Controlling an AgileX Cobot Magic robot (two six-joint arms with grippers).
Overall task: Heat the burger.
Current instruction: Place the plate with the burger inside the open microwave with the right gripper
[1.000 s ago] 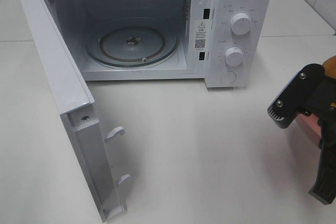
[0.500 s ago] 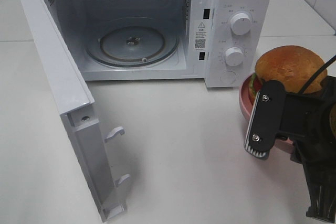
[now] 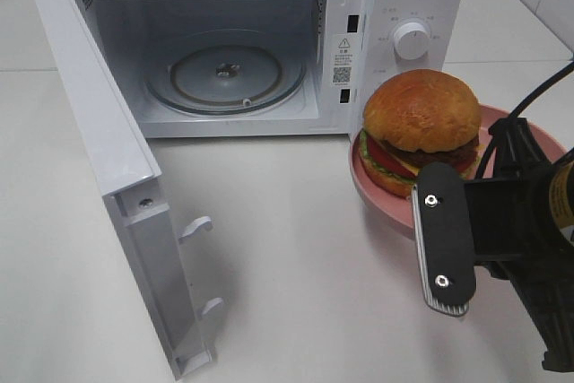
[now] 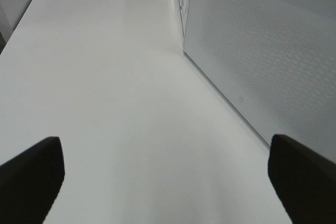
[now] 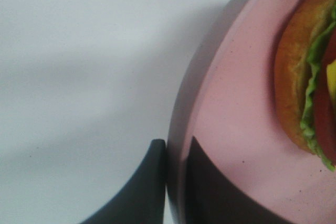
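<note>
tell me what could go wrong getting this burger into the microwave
1. The right end effector grips only the rim of the pink plate at one edge, with the burger loose on top; any tilt could slide it off.
2. The plate is in front of the control panel, off to the side of the glass turntable; swinging in, it might clip the front frame between them.

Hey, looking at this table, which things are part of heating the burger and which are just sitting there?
In the job: burger; pink plate under it; right gripper, shut on the plate's rim; microwave, door open; glass turntable.
Just there: left gripper, open, holding nothing; white table.
</note>
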